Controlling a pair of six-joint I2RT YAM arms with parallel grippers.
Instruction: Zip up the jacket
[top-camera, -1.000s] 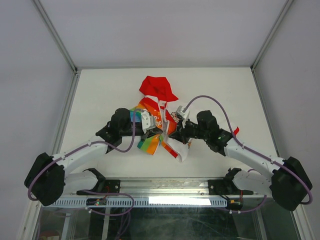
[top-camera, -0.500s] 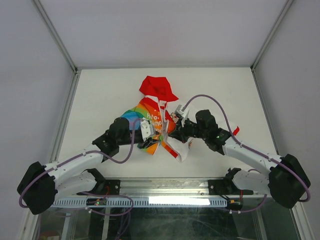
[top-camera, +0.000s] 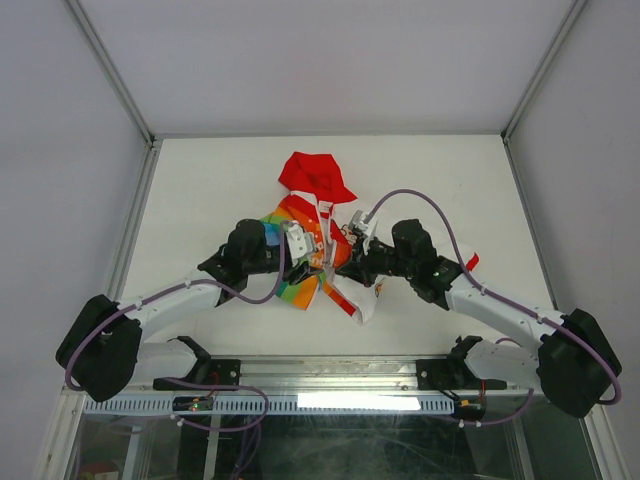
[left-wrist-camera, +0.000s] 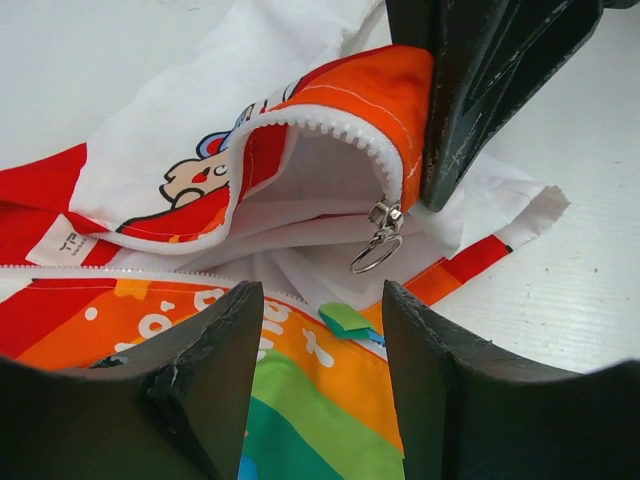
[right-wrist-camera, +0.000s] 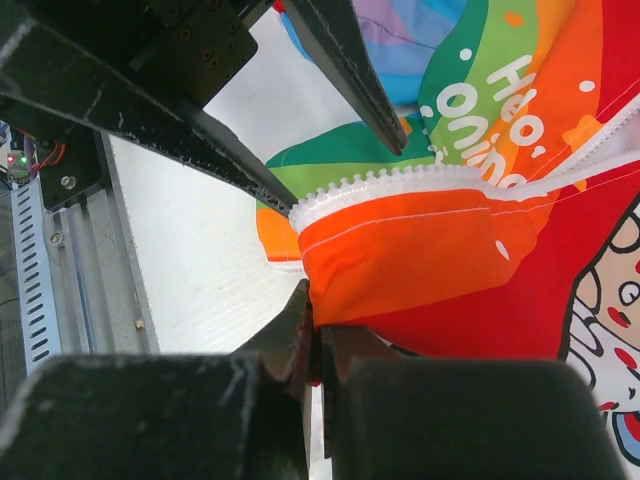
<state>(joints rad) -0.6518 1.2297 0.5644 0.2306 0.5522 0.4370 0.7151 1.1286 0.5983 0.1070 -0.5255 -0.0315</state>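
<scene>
The jacket (top-camera: 315, 180) lies crumpled mid-table, red hood at the far side, rainbow panel (left-wrist-camera: 330, 420) towards the near side. My left gripper (left-wrist-camera: 323, 300) is open just above the rainbow panel, with nothing between its fingers. Ahead of it the zipper slider with its ring pull (left-wrist-camera: 378, 240) hangs at the end of the white teeth. My right gripper (right-wrist-camera: 318, 330) is shut on the jacket's orange front edge (right-wrist-camera: 420, 260) and holds it lifted. In the top view the left gripper (top-camera: 308, 262) and the right gripper (top-camera: 342, 264) meet over the jacket's front.
The white table (top-camera: 200, 180) is bounded by a metal frame and grey walls. A white flap with a red stripe (top-camera: 362, 305) trails towards the near edge. A red cuff (top-camera: 471, 262) peeks out behind the right arm.
My left gripper has gone from shut to open, and its arm drew back and came in again at the jacket's front. The right gripper has kept its hold.
</scene>
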